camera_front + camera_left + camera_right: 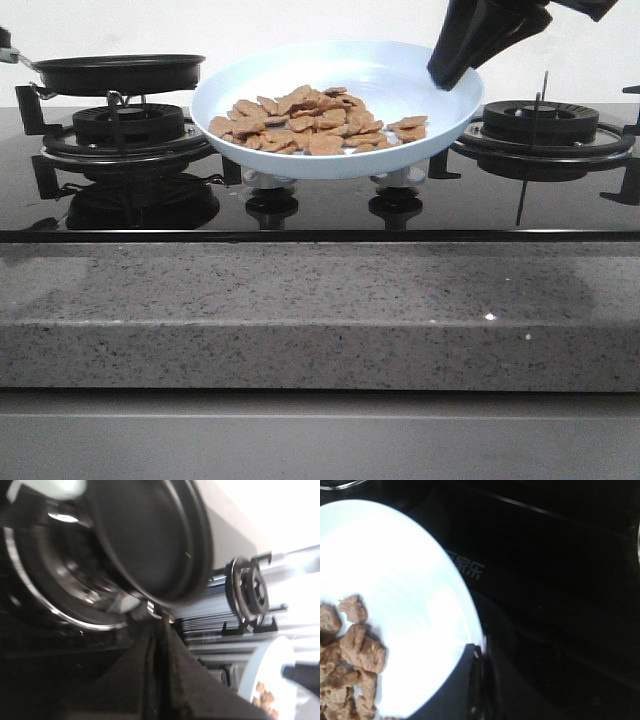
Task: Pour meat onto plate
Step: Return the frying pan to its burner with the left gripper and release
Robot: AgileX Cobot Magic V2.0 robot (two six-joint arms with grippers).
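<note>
The pale-blue plate (400, 75) hangs above the middle of the hob, tilted a little down toward the left. The meat (310, 122), many small orange-brown pieces, lies in a loose pile on its lower front left part. My right gripper (450, 72) is shut on the plate's far right rim and holds it up. The right wrist view shows the fingers (470, 680) pinching the rim (465, 605), with meat (350, 655) beside them. My left gripper (158, 625) is shut with nothing between its fingers. It points at the near rim of the black frying pan (150, 535).
The frying pan (118, 72) sits over the left burner (125, 130), its handle running off the left edge. A second burner (540, 125) is at the right. Two knobs (272, 180) lie under the plate. A grey stone counter edge (320, 310) runs along the front.
</note>
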